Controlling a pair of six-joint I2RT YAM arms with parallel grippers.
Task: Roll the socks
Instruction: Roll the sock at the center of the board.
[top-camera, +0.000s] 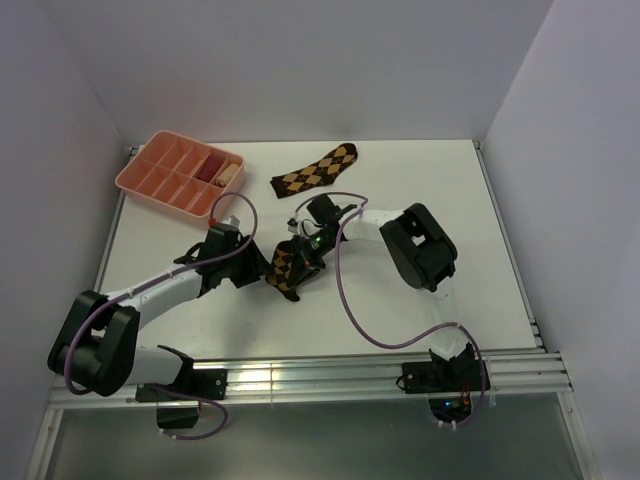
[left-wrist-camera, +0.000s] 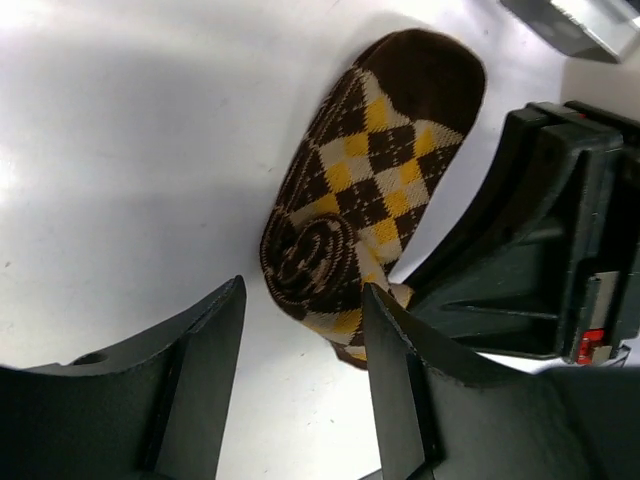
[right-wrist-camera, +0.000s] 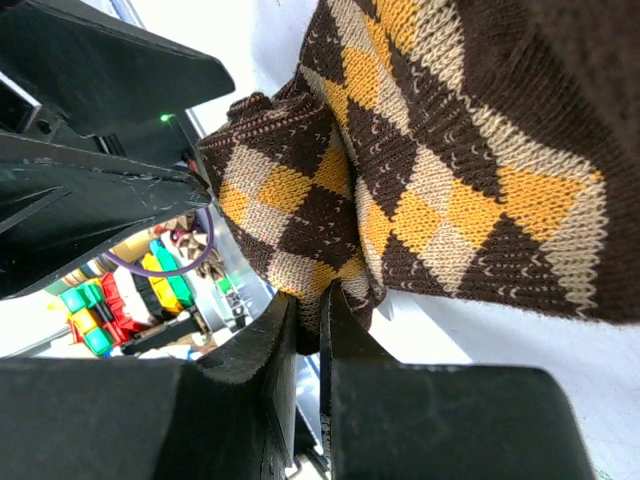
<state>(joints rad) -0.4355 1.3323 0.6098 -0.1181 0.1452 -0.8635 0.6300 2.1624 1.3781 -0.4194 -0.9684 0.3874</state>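
Note:
Two dark brown socks with a tan-orange argyle pattern are on the white table. One sock (top-camera: 318, 170) lies flat at the back centre. The other sock (top-camera: 285, 265) is partly rolled at mid-table between the grippers; its rolled end (left-wrist-camera: 318, 262) and flat toe show in the left wrist view. My right gripper (top-camera: 310, 255) is shut on a fold of this sock (right-wrist-camera: 330, 240), the fabric pinched between its fingers (right-wrist-camera: 285, 350). My left gripper (top-camera: 258, 268) is open, its fingers (left-wrist-camera: 215, 345) either side of the roll.
A pink compartment tray (top-camera: 150, 180) stands at the back left with a reddish roll (top-camera: 213, 168) and a beige roll (top-camera: 230, 172) in it. White walls enclose the table. An aluminium rail (top-camera: 300, 378) runs along the near edge.

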